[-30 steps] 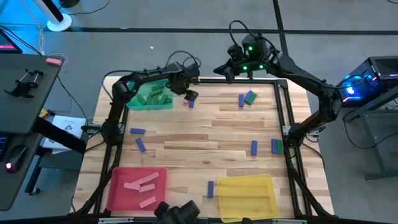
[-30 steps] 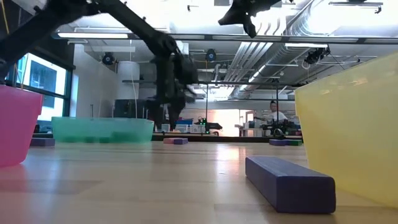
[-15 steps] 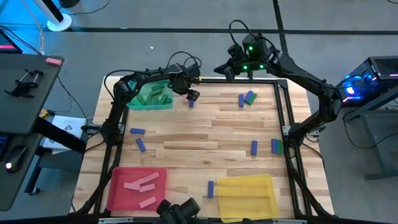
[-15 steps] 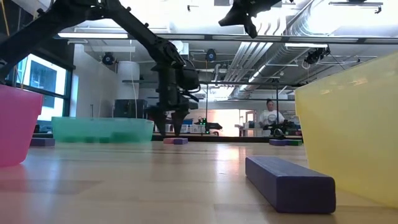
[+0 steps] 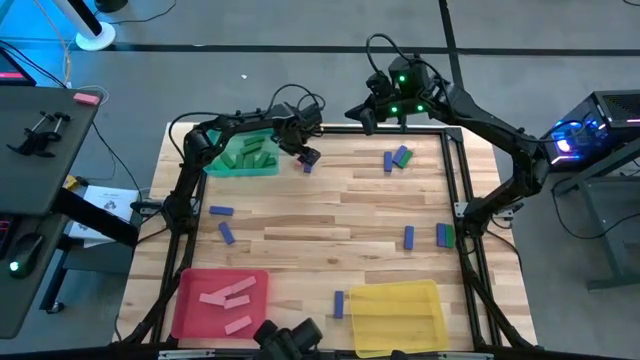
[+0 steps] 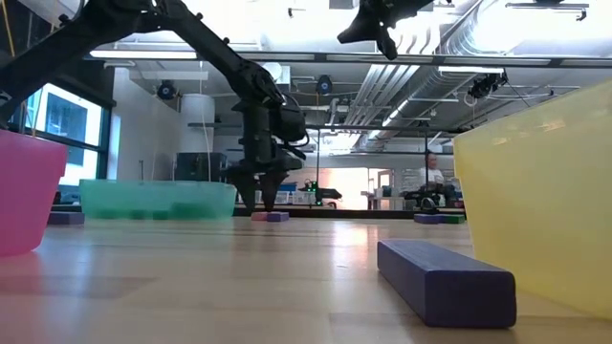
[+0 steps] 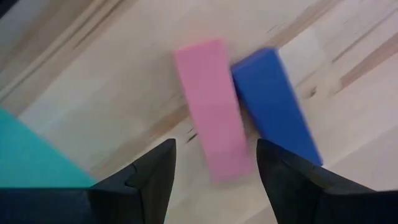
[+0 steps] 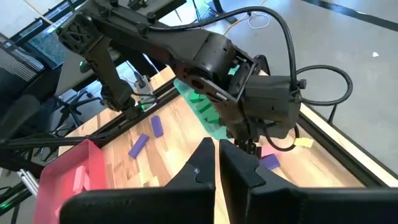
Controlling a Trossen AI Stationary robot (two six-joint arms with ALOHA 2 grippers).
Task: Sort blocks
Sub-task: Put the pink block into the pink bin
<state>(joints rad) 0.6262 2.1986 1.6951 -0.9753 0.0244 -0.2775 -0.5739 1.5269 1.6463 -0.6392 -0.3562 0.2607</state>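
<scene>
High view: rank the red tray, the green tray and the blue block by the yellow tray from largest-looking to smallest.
1. Red square plastic tray
2. Green plastic tray, partly hidden by the left arm, so unsure
3. Small blue rectangular block, clearly smallest

Three trays (image 5: 190, 301): green, red, yellow; four pink blocks (image 5: 226, 296) lie in the red one.

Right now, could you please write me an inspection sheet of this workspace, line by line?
Surface: wooden table, bare between scattered blocks.
Job's things: pink block touching blue block near green tray; green blocks in it; pink blocks in red tray; yellow tray holds none.
Clutter: nothing seen.
End effectors: left end effector open above the pink block; right end effector shut, raised at the far edge.
Cables: looped on both arms.
Surroundings: desk, computer, a person far behind.
</scene>
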